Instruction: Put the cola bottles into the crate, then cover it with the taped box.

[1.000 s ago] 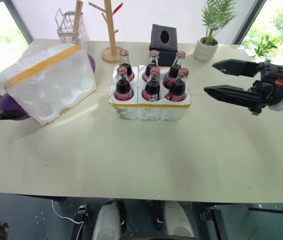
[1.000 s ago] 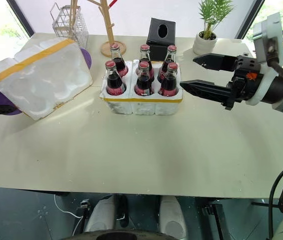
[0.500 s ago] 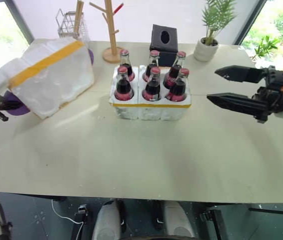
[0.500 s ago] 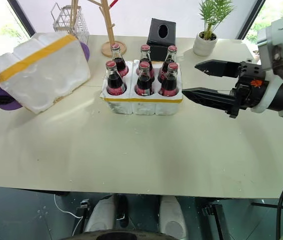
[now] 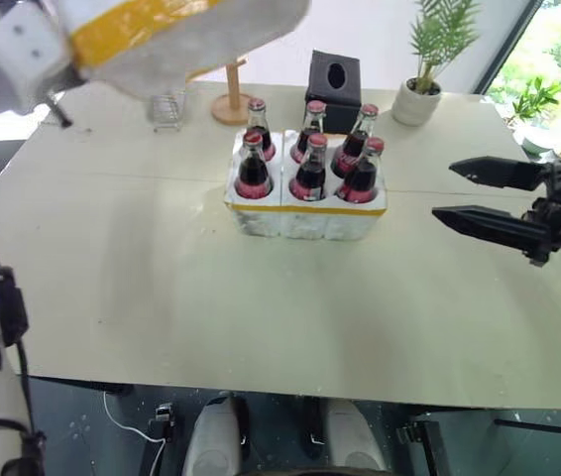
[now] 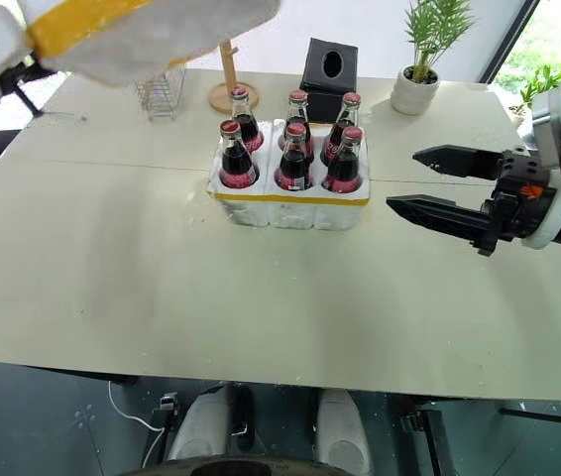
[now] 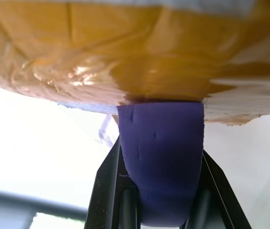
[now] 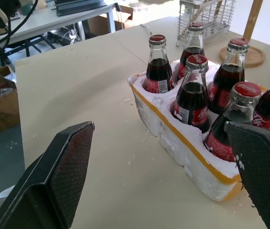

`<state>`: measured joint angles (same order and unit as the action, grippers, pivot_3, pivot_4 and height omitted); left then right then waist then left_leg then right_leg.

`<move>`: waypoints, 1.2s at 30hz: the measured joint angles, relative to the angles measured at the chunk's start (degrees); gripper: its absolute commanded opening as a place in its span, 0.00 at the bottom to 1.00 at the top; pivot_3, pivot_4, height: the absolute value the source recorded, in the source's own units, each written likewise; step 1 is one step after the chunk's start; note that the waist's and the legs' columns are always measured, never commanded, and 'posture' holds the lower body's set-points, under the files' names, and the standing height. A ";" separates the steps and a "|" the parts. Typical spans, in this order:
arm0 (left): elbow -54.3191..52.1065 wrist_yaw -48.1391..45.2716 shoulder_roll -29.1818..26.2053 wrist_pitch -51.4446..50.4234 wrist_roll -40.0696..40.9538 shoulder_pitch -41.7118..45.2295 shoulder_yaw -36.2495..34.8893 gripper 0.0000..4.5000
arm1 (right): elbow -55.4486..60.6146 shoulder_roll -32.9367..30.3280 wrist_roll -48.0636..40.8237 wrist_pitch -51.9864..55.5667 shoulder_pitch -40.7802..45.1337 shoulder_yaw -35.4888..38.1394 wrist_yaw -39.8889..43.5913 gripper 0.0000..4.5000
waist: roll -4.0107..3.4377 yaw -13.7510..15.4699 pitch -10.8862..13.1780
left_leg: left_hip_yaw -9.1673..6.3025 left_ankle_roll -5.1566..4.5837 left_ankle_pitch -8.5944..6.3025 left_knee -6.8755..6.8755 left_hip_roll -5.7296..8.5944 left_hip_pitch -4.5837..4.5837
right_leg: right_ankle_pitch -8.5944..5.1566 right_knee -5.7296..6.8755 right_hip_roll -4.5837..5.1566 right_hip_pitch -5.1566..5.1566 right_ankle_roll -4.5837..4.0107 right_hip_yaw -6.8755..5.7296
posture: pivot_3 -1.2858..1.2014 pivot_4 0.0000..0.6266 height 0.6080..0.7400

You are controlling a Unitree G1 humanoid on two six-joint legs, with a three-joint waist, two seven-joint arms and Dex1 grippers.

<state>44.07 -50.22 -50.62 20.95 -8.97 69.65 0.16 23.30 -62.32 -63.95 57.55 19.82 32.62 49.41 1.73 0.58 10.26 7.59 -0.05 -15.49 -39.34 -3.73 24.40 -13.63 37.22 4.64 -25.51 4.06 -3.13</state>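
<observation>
Six cola bottles (image 5: 307, 159) are seated in the crate (image 5: 305, 210) mid-table. Taped box (image 5: 176, 35) is held aloft at far left, clamped by left gripper (image 7: 161, 191). Right gripper (image 5: 479, 193) is spread wide, beside crate.

- Six small glass cola bottles (image 8: 192, 93) with red caps stand upright in a low white styrofoam crate (image 8: 182, 143) banded with yellow tape.
- The right gripper (image 8: 166, 174), its two black fingers (image 8: 70, 164) spread wide, faces the crate on the beige table (image 8: 87, 90).
</observation>
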 measured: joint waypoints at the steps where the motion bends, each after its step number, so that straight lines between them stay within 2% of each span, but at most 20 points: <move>1: -4.14 1.57 0.97 -0.38 -0.89 -0.62 0.82 0.07 | -0.04 0.03 0.07 -0.07 -0.51 0.23 -0.16 1.00 | -0.02 -0.03 -0.01 | 0.01 -0.01 0.00 0.00 0.00 -0.02 | 0.00 0.01 -0.01 0.00 0.00 0.00 | 0.52 0.24 1.00; 8: -24.72 13.55 8.01 -5.79 -12.06 -13.99 6.57 0.07 | -0.93 0.43 -0.11 -0.32 -3.46 3.53 -1.37 1.00 | -0.10 0.00 -0.06 | -0.01 0.01 0.01 0.01 0.00 -0.13 | 0.00 0.04 -0.04 0.10 0.00 0.01 | 0.52 0.24 1.00; 13: -31.39 20.00 7.77 -5.35 -22.96 -18.24 10.76 0.07 | -0.89 0.92 -0.18 -0.56 -5.12 4.41 -2.08 1.00 | -0.08 0.17 -0.07 | -0.05 0.00 0.01 0.01 0.01 -0.13 | 0.00 0.01 -0.04 0.14 0.01 0.01 | 0.52 0.24 1.00; 19: -30.79 26.33 5.77 -0.34 -31.90 -16.65 14.42 0.07 | -0.22 2.58 -0.95 -0.96 -5.16 4.40 -3.77 1.00 | -0.07 0.18 -0.06 | -0.08 -0.01 0.00 0.01 0.02 -0.12 | 0.01 -0.01 -0.03 0.14 0.01 0.01 | 0.52 0.24 1.00; 24: -27.80 29.62 3.84 4.60 -33.47 -15.55 14.75 0.07 | 0.14 2.70 -1.63 -1.07 -5.19 4.40 -4.84 1.00 | -0.09 0.03 -0.07 | -0.07 -0.03 -0.01 0.02 0.01 -0.15 | 0.01 0.00 -0.03 0.14 0.01 0.01 | 0.52 0.24 1.00; 31: -25.37 30.31 3.94 8.18 -33.51 -17.79 16.24 0.84 | 0.13 2.70 -1.64 -1.74 -5.15 4.25 -5.22 1.00 | -0.09 0.14 -0.07 | -0.06 -0.03 -0.01 0.02 0.01 -0.14 | 0.01 0.00 -0.02 0.14 0.02 0.01 | 0.52 0.24 1.00; 36: -25.24 29.35 3.05 9.92 -32.07 -20.19 16.27 0.84 | 0.03 2.70 -1.51 -2.27 -5.09 3.83 -5.15 1.00 | -0.09 0.13 -0.07 | -0.06 -0.03 -0.01 0.02 0.01 -0.14 | 0.01 0.00 -0.02 0.14 0.02 0.01 | 0.52 0.24 1.00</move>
<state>18.84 -20.87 -47.57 30.87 -41.04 49.47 16.43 23.33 -59.61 -65.46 55.28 14.73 36.45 44.26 1.64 0.71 10.19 7.52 -0.07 -15.49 -39.32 -3.72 24.26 -13.62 37.22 4.62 -25.37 4.08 -3.12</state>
